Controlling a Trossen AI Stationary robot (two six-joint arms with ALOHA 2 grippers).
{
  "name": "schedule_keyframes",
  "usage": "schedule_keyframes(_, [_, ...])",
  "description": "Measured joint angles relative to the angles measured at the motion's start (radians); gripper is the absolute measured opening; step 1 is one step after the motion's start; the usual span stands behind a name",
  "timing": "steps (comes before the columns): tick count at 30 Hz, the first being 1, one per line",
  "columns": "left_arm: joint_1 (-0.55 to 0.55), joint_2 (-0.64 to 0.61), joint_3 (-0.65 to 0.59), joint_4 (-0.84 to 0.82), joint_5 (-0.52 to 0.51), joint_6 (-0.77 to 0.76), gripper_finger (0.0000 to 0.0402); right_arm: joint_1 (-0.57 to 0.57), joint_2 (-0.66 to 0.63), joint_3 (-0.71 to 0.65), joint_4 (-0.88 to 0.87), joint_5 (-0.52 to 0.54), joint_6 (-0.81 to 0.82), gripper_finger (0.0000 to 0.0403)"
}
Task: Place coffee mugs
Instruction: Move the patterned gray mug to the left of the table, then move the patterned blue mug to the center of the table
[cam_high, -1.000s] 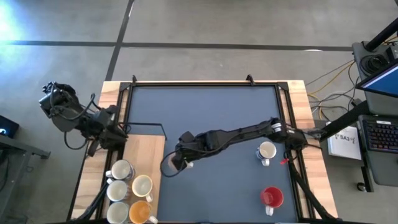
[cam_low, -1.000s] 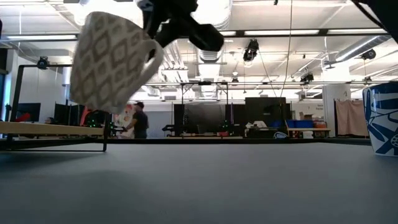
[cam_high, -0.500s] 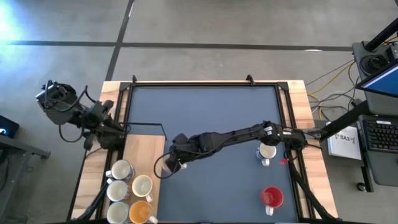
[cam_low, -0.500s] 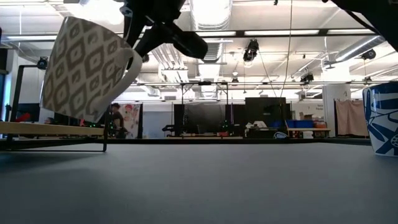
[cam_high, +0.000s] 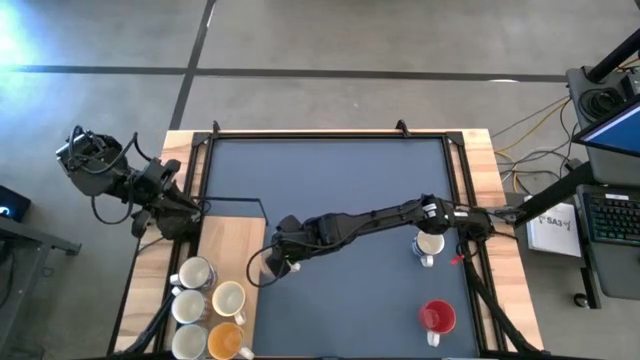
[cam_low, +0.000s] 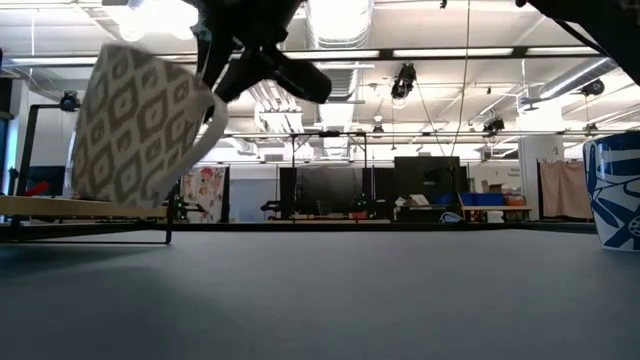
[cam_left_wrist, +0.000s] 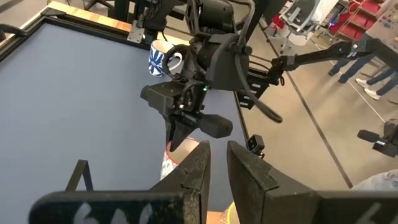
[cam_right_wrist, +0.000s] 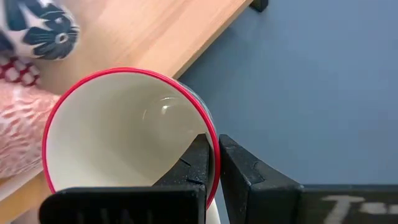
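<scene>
Right claw (cam_high: 268, 266) pinching patterned mug's (cam_low: 140, 125) rim — tilted above the table (cam_high: 330, 180); left claw (cam_high: 196, 212) near-closed, empty — parked at table's edge.

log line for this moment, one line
right gripper: shut on patterned mug rim, lifted | left gripper: idle at table's left edge | wooden board: five mugs

A patterned mug (cam_low: 140, 125) hangs tilted at ten o'clock, clear of the dark table (cam_low: 330, 295); a dark gripper (cam_low: 235, 50) pinches its rim. A blue-and-white mug (cam_low: 614, 190) stands at three o'clock.
</scene>
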Motion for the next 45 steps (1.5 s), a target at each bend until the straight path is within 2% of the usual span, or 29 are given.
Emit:
schedule_keyframes(21, [0.000, -0.001, 0.000, -0.031, 0.002, 0.000, 0.0036, -0.031, 0.047, -0.011, -0.032, -0.007, -0.006, 0.0015])
schedule_keyframes(32, [0.000, -0.007, 0.000, -0.072, 0.004, 0.004, 0.0036, -0.038, 0.047, 0.000, -0.028, -0.008, -0.011, 0.0098])
schedule_keyframes(36, [0.000, -0.015, 0.000, -0.073, 0.004, 0.001, 0.0036, -0.038, 0.036, 0.011, -0.030, -0.016, -0.009, 0.0117])
schedule_keyframes(41, [0.000, -0.027, 0.000, -0.074, 0.005, 0.001, 0.0036, -0.038, -0.015, 0.011, -0.122, -0.036, 0.002, 0.0123])
schedule_keyframes(45, [0.000, -0.039, 0.000, -0.089, 0.005, 0.007, 0.0036, -0.035, -0.073, 0.011, -0.302, -0.028, 0.008, 0.0119])
